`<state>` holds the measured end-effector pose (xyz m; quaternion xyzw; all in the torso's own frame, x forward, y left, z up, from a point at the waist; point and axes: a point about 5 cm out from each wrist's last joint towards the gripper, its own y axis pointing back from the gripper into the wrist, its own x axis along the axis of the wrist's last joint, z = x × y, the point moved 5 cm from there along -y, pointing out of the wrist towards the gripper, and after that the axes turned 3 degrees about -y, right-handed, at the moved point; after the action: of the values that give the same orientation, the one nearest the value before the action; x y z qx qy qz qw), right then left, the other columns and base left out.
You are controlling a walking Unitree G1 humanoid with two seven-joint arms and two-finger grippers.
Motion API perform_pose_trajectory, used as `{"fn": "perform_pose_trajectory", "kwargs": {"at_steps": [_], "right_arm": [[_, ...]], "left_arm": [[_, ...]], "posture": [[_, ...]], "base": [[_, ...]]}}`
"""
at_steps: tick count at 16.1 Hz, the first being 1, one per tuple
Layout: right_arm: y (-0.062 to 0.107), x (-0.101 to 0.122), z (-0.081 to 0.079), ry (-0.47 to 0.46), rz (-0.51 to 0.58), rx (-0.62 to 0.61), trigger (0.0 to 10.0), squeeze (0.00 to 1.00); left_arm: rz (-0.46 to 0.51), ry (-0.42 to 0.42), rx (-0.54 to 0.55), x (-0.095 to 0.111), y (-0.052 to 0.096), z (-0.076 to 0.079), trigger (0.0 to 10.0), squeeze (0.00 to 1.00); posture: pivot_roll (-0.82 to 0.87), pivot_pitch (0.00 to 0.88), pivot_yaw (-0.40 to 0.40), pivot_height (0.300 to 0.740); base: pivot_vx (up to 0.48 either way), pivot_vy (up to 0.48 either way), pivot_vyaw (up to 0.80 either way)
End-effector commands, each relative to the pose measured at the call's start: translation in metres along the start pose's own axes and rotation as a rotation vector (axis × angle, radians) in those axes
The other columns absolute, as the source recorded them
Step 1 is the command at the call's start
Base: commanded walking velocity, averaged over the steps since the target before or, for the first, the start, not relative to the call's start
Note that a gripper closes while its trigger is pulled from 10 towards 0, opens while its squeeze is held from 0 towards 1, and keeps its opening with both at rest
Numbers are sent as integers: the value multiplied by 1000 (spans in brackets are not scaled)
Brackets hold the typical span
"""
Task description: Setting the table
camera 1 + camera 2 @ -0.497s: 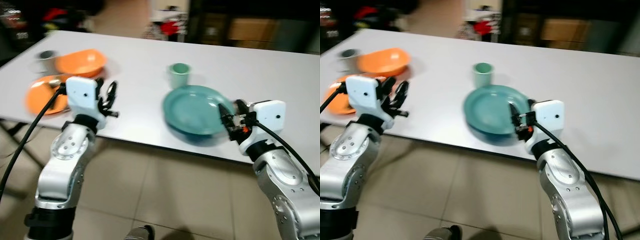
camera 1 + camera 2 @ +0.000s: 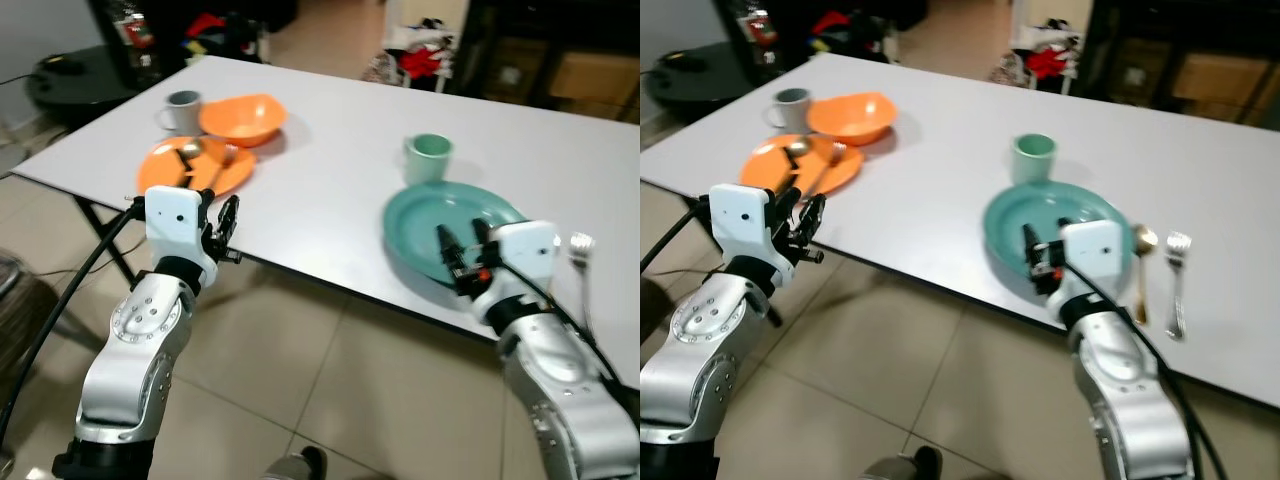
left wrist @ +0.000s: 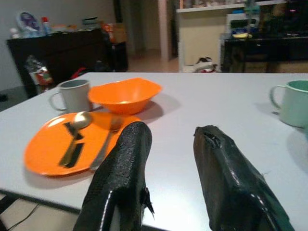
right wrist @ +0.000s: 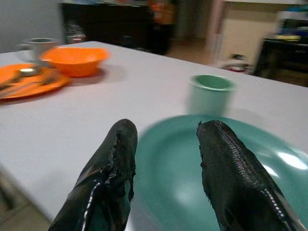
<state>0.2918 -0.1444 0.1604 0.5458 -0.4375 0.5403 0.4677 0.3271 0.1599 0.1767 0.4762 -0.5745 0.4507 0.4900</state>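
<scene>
On the white table (image 2: 320,190) the left setting has an orange plate (image 2: 165,172) carrying a spoon (image 3: 73,134) and a fork (image 3: 105,143), with an orange bowl (image 2: 240,118) and a grey mug (image 2: 182,110) behind it. The right setting has a teal plate (image 2: 420,205), a teal cup (image 2: 428,157), a gold spoon (image 2: 1140,265) and a silver fork (image 2: 1177,272). My left gripper (image 2: 220,215) is open at the table's near edge, just short of the orange plate. My right gripper (image 2: 462,245) is open over the teal plate's near rim, holding nothing.
Tiled floor (image 2: 330,400) lies in front of the table. A dark low table (image 2: 70,75) stands at the far left, and dark furniture with clothes (image 2: 425,55) is behind the table. Bare tabletop separates the two settings.
The whole picture has shifted and sharpened, so the camera moved. The spoon and fork right of the teal plate have come into view. Both grippers stay open and empty.
</scene>
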Motion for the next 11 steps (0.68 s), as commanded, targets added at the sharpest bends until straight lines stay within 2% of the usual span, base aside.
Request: {"fn": "perform_pose_trajectory", "kwargs": {"at_steps": [1, 4, 6, 8, 9, 11], "right_arm": [[-1, 1, -4, -5, 0, 27, 10000, 0], [-2, -3, -5, -20, -20, 46, 10000, 0], [-2, -4, -8, -35, -29, 66, 10000, 0], [-2, -3, -10, -35, -23, 75, 10000, 0], [-2, -3, -13, -44, -21, 88, 10000, 0], [-3, -6, -15, -43, -33, 95, 10000, 0]], "left_arm": [[-9, -23, -35, -1, 0, 9, 10000, 0], [-35, -18, 2, -8, 1, 6, 10000, 0], [-53, -49, -26, -11, 3, 9, 10000, 0], [-53, -26, 20, -11, 3, 2, 10000, 0], [-36, -41, -19, -7, 3, 9, 10000, 0], [-49, -41, 0, -9, 2, 7, 10000, 0]], "posture": [[26, 0, 49, 740], [31, 0, 46, 740], [36, 0, 34, 740], [34, 0, 44, 740], [38, 0, 34, 740], [35, 0, 45, 740]], "base": [[0, 0, 800], [0, 0, 800], [0, 0, 800], [0, 0, 800], [0, 0, 800], [0, 0, 800]]}}
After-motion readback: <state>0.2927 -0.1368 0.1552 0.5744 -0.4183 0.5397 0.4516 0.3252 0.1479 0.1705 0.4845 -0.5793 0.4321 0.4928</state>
